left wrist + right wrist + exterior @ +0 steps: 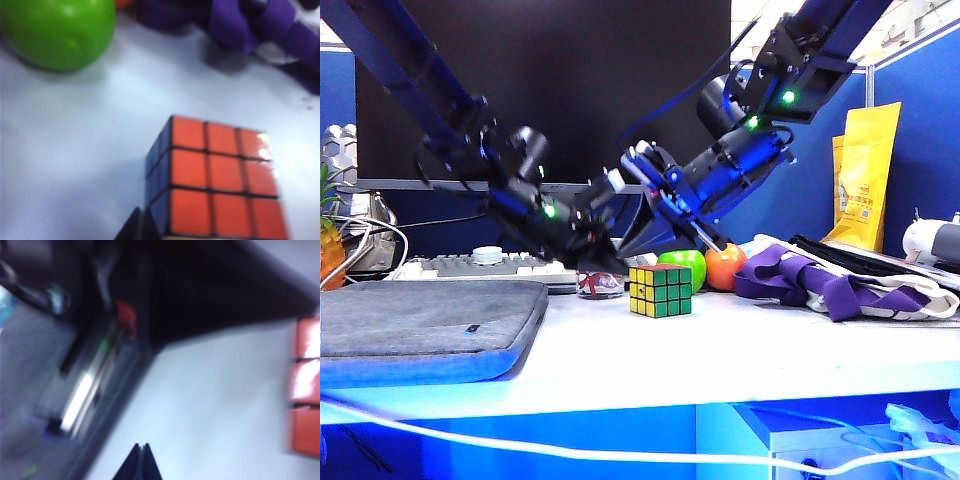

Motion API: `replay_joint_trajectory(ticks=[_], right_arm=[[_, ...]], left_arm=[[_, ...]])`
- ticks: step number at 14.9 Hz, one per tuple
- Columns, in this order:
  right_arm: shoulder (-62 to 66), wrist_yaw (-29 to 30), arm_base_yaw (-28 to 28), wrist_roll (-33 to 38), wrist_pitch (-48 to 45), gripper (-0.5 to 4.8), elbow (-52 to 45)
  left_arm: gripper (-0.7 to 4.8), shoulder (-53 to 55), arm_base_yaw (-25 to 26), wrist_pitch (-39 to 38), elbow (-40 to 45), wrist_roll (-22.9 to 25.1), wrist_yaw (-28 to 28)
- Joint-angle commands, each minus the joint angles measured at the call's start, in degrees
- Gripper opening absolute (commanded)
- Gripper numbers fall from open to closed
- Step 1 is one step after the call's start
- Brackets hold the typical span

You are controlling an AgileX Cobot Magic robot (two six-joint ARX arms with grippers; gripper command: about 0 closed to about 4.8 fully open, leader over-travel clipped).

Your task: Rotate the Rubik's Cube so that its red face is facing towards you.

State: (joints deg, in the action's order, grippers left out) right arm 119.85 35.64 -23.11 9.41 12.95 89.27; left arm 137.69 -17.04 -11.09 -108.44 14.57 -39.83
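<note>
While both arms lean in over the white table (740, 350), we judge the work to be at its approach stage: the Rubik's Cube (660, 290) sits untouched near the table's middle, and its red face (220, 180) points up, not toward the viewer.

From the exterior view the cube shows a yellow side and a green side to the front. Our left gripper (603, 262) hangs just beside the cube, on its keyboard side and slightly above; its tips (141, 226) are pressed together with nothing between them. Our right gripper (712, 240) hovers above and behind the cube, close by the left gripper; its tips (141, 462) are likewise closed on nothing. The right wrist view is blurred, but it catches the red face at one edge.

Next, we think, the cube must be tipped forward so that the red top comes round to the front. With both claws closed, that calls either for pushing with the closed tips or for opening a claw first to take hold of two opposite sides.

Counting around the cube: one Rubik's Cube, one green apple just behind it, one orange-red fruit (724, 267) beside the apple, one purple strap bundle (820, 285) farther out, one keyboard (485, 266), one grey pad (425, 325), one yellow packet (865, 175), two grippers.
</note>
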Motion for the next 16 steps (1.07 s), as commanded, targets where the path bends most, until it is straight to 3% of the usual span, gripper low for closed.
replay_joint_trajectory(ticks=[1, 8, 12, 16], right_arm=[[1.0, -4.2, 0.1, -1.4, -1.2, -0.01, 0.3], [5.8, -12.7, 0.9, -3.9, -3.0, -0.01, 0.3], [5.8, -16.5, 2.9, -10.6, 0.4, -0.01, 0.3], [4.9, -17.7, 5.1, -12.7, 2.5, -0.01, 0.3]], left_arm=[[-0.06, 0.6, 0.0, 1.3, -0.3, -0.8, 0.1], [-0.05, 0.6, -2.1, 1.6, -0.3, -1.7, -2.6], [-0.05, 0.6, -5.2, 3.5, -0.3, -6.6, -2.8], [-0.06, 0.6, -5.3, 4.4, -0.3, -11.8, -3.0]])
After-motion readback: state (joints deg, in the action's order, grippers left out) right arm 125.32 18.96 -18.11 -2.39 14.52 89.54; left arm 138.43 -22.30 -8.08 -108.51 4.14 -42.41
